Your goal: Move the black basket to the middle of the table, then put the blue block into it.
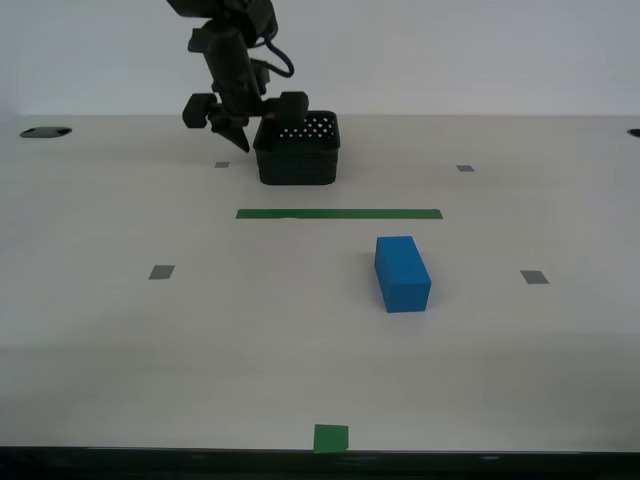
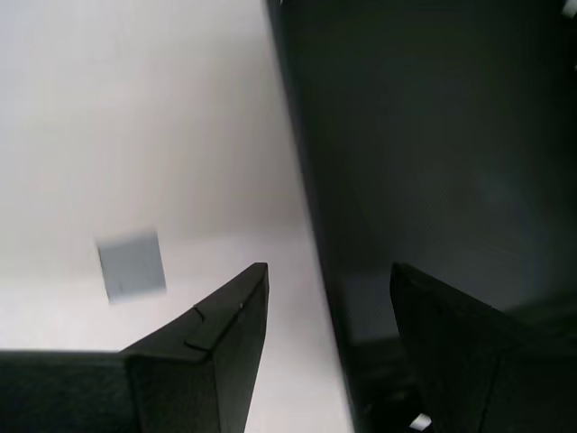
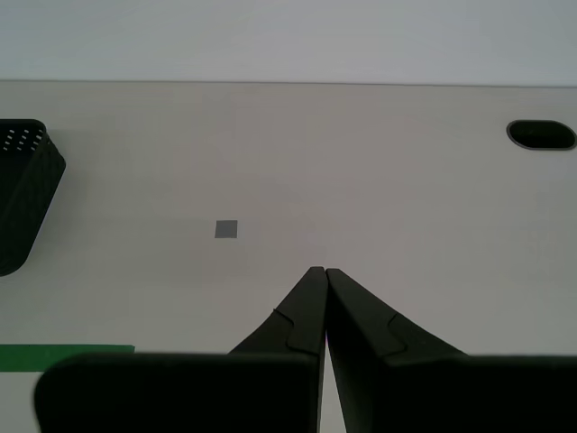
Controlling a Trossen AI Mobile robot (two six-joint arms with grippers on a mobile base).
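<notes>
The black basket (image 1: 300, 160) stands upright at the back of the table (image 1: 200, 330), behind the green tape strip. My second gripper (image 1: 255, 130) is open and straddles the basket's wall on the exterior view's left. In the second wrist view (image 2: 329, 271) one finger is outside and one inside the basket (image 2: 433, 135). The blue block (image 1: 402, 273) lies alone in front of the strip, right of centre. My first gripper (image 3: 317, 271) is shut and empty above bare table, with the basket (image 3: 22, 194) at the edge of its view.
A green tape strip (image 1: 338, 213) crosses the middle and a green square (image 1: 331, 438) marks the front edge. Small grey squares (image 1: 161, 272) (image 1: 534, 277) (image 1: 465, 168) dot the top. A dark oval hole (image 1: 45, 131) sits at the back corner.
</notes>
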